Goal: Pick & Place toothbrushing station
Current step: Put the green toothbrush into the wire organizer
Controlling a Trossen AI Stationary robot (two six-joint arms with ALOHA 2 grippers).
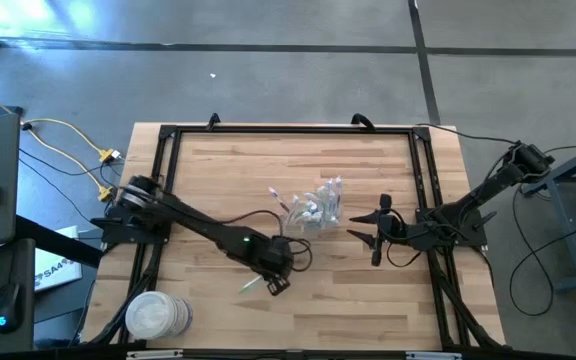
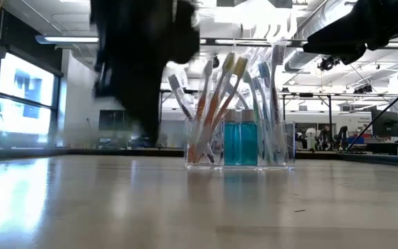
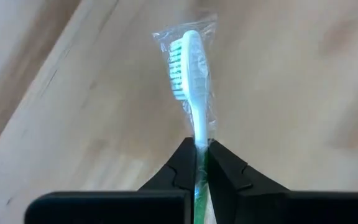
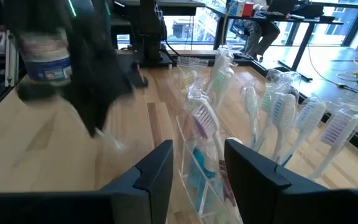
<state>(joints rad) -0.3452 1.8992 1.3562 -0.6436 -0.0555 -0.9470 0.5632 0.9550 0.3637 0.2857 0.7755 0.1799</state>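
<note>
My left gripper [image 3: 201,163] is clamped on a wrapped green toothbrush [image 3: 191,81]; through its wrist camera I see both fingers pressed against the handle, with the white neck and green-and-white bristle head sticking out ahead of them inside clear wrapping. The rest of the handle is cut off behind the fingers, so I cannot see how much of it trails back. From overhead, that gripper [image 1: 275,282] sits low over the wooden table [image 1: 368,290], and a short pale-green length of the toothbrush [image 1: 250,286] pokes out beside it. I cannot tell from any view whether the brush is resting on the boards or just clear of them.

The clear container [image 1: 316,212] stands apart from that gripper, between it and my right gripper [image 1: 375,238], which waits just beside the container. In the right wrist camera its fingers [image 4: 157,171] stand apart with nothing between them, and the container [image 4: 194,158] with its wrapped brushes [image 4: 291,118] is right in front of it.

At table level the container [image 2: 240,142] shows blue bottles [image 2: 240,142] and upright brushes, but the left arm is only a dark blur in front. A round white tub with a blue label sits at the table's near corner.
</note>
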